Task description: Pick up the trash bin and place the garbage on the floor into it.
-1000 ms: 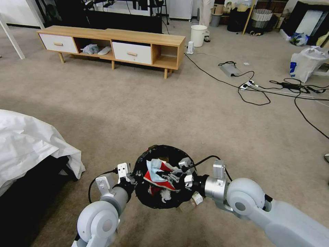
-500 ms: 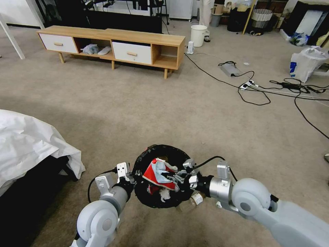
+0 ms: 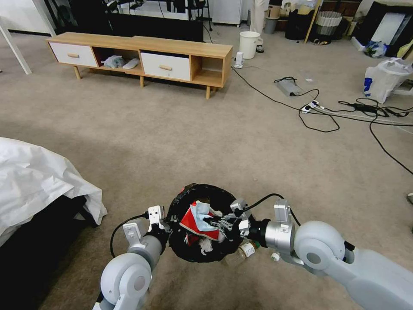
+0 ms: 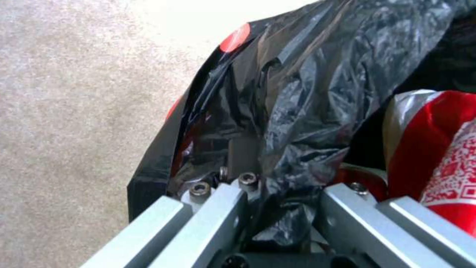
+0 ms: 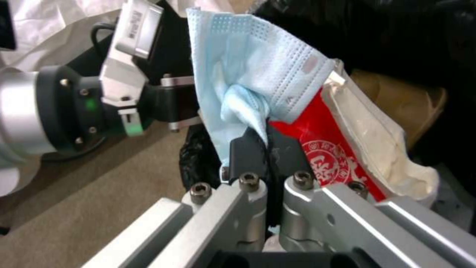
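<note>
The trash bin (image 3: 198, 254) sits low in the head view, just in front of the robot and held up above the floor (image 3: 180, 142). It is round and has a crinkly black bag (image 4: 297, 93) over its rim. The left hand (image 3: 165, 227) is at the bin's left side, and its fingers (image 4: 218, 208) pinch the rim with the black bag caught between them. The right hand (image 3: 217, 224) reaches in over the bin from the right side. Its fingers (image 5: 248, 149) are squeezed tight on a light blue face mask (image 5: 248, 67), and a red wrapper (image 5: 322, 156) with a white inside is just below them. The mask is above the open mouth of the bin, and the wrapper lies inside it. A bit of brown paper (image 5: 396, 96) shows deeper inside the bin, and something white (image 3: 205, 245) lies near the bottom. A clear bottle (image 3: 241, 252) lies on the floor just beside the bin, under the right wrist. Far past the bin stands a long wooden cabinet (image 3: 142, 56), and black cables (image 3: 318, 116) run over the floor to the bin's far right.
</note>
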